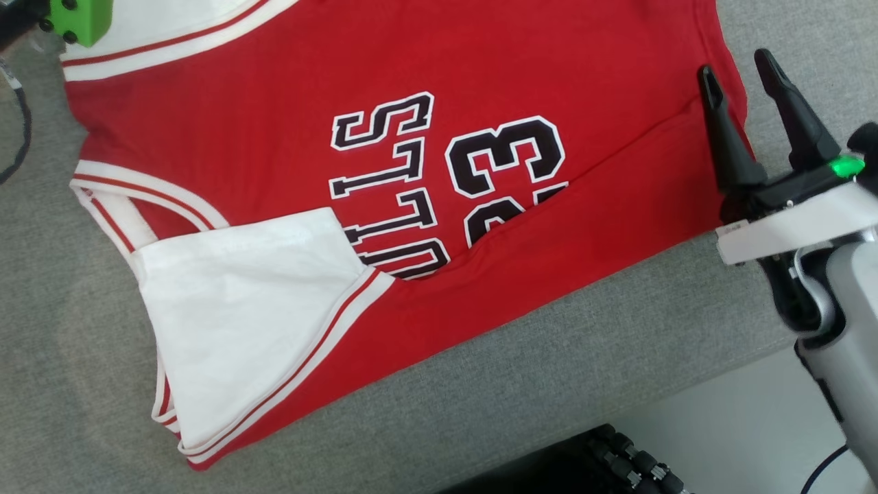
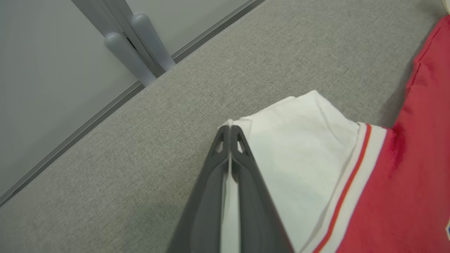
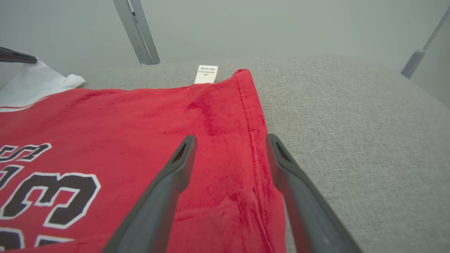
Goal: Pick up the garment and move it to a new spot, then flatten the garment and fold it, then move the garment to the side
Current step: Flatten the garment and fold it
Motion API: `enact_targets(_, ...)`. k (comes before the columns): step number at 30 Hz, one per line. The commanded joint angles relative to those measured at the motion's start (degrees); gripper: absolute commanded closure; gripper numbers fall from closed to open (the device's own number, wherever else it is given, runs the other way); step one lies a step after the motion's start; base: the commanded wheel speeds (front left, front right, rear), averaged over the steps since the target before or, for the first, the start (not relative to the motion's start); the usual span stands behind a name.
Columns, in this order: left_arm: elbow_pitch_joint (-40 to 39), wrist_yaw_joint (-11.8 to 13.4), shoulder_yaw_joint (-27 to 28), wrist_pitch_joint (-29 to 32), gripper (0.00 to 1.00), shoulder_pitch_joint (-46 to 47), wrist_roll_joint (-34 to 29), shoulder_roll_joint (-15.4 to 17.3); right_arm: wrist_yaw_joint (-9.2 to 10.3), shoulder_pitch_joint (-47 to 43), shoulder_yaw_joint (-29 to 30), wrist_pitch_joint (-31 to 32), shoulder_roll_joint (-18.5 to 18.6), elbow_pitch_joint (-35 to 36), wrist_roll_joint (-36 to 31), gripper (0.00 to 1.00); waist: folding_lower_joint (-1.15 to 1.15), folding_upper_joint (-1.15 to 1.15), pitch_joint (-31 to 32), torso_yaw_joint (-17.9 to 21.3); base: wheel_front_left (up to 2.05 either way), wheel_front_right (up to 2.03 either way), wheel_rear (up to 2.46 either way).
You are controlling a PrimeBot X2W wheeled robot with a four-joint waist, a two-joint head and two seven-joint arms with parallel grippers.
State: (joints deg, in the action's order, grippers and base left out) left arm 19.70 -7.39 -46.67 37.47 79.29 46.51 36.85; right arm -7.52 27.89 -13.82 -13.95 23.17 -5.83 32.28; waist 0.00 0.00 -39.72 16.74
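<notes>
The garment [image 1: 425,171] is a red jersey with white trim and black lettering, spread on the grey padded surface [image 1: 583,363]. One white shoulder panel [image 1: 254,309] is folded over its front. In the left wrist view my left gripper [image 2: 230,130] is shut, pinching the white shoulder fabric [image 2: 302,165] at its corner, and white cloth shows between the fingers. My right gripper [image 1: 735,65] stands open at the jersey's hem edge. In the right wrist view its fingers straddle the stitched hem [image 3: 251,140] just above the cloth, holding nothing.
A white care label [image 3: 206,74] sticks out at the hem corner. Grey metal posts [image 2: 140,45] stand past the surface's far edge. A black ribbed part [image 1: 617,460] sits below the near edge, and pale floor [image 1: 741,425] lies at the lower right.
</notes>
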Motion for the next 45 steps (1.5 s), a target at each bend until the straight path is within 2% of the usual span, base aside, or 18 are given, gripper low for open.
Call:
enact_targets(1, -0.9, -0.1, -0.4, -0.5, 1.00, -1.1, 1.0, -0.1, 0.06, 3.0, -0.8, 2.1, 1.6, -1.1, 0.8, 0.00, 0.00, 0.00, 2.6, -2.4, 0.00, 0.00, 0.00)
enact_targets(7, -5.9, -0.1, -2.1, -0.4, 1.00, -2.5, 3.4, 0.4, 0.06, 12.6, -2.0, 16.4, 3.7, -5.8, 0.2, 0.00, 0.00, 0.00, 4.6, -5.6, 0.00, 0.00, 0.00)
enact_targets(10, -8.3, -0.1, -2.6, -0.1, 1.00, -3.1, 4.0, 1.1, 0.07, 17.5, -2.2, 26.4, 4.3, -8.9, -0.8, 0.00, 0.00, 0.00, 4.7, -7.0, 0.00, 0.00, 0.00)
enact_targets(14, -10.3, -0.1, -2.9, 0.0, 1.00, -3.6, 4.3, 1.6, 0.05, 23.8, -1.7, 38.8, 4.5, -11.5, -5.1, 0.00, 0.00, 0.00, 4.4, -8.4, 0.00, 0.00, 0.00)
enact_targets(18, -11.7, 0.0, -3.2, 0.3, 1.00, -3.9, 4.1, 1.9, 0.06, 29.2, -0.8, 48.3, 4.1, -12.6, -10.5, 0.00, 0.00, 0.00, 4.0, -9.3, 0.00, 0.00, 0.00)
enact_targets(20, -12.3, 0.1, -3.4, 0.6, 1.00, -3.9, 4.1, 1.9, 0.06, 31.3, -0.8, 52.2, 4.1, -13.3, -12.8, 0.00, 0.00, 0.00, 3.7, -9.6, 0.00, 0.00, 0.00)
enact_targets(22, -12.9, 0.2, -3.4, 0.7, 1.00, -3.6, 4.1, 1.7, 0.06, 33.3, -1.1, 55.2, 4.4, -14.3, -14.6, 0.06, 0.00, 0.00, 3.3, -10.1, 0.00, 0.00, 0.00)
enact_targets(27, -13.6, 0.2, -3.7, 0.8, 1.00, -3.1, 4.0, 1.4, 0.06, 36.7, -3.2, 60.9, 4.7, -17.1, -16.1, 0.00, 0.00, 0.00, 2.3, -11.1, 0.00, 0.00, 0.00)
enact_targets(32, -13.8, 0.2, -4.0, 1.0, 1.00, -3.1, 3.9, 1.6, 0.06, 39.0, -5.4, 64.5, 4.7, -19.0, -14.8, 0.00, 0.00, 0.00, 1.8, -11.5, 0.00, 0.00, 0.00)
enact_targets(33, -13.8, 0.2, -4.0, 0.9, 1.00, -3.0, 3.9, 1.6, 0.06, 39.2, -5.7, 65.0, 4.7, -19.5, -14.2, 0.52, 0.00, 0.00, 1.7, -11.6, 0.00, 0.00, 0.00)
enact_targets(34, -13.8, 0.2, -4.1, 0.8, 1.00, -3.0, 3.7, 1.6, 0.06, 39.3, -5.9, 65.3, 4.7, -19.7, -13.9, 0.95, 0.00, 0.00, 1.7, -11.6, 0.00, 0.00, 0.00)
enact_targets(35, -13.8, 0.3, -3.9, 0.2, 1.00, -2.7, 3.3, 1.5, 0.06, 39.5, -6.0, 65.4, 4.7, -19.9, -13.5, 1.00, 0.00, 0.00, 1.7, -11.6, 0.00, 0.00, 0.00)
enact_targets(39, -14.2, 0.1, -4.2, -1.6, 1.00, -2.0, 1.5, 1.9, 0.06, 39.6, -5.0, 64.1, 5.4, -20.3, -12.8, 1.00, 0.00, 0.00, 1.8, -11.5, 0.00, 0.00, 0.00)
enact_targets(45, -13.5, 0.0, -3.3, -7.2, 1.00, -1.1, 0.2, 2.3, 0.06, 38.7, 0.1, 56.6, 4.5, -20.3, -11.0, 1.00, 0.00, 0.00, 2.5, -11.2, 0.00, 0.00, 0.00)
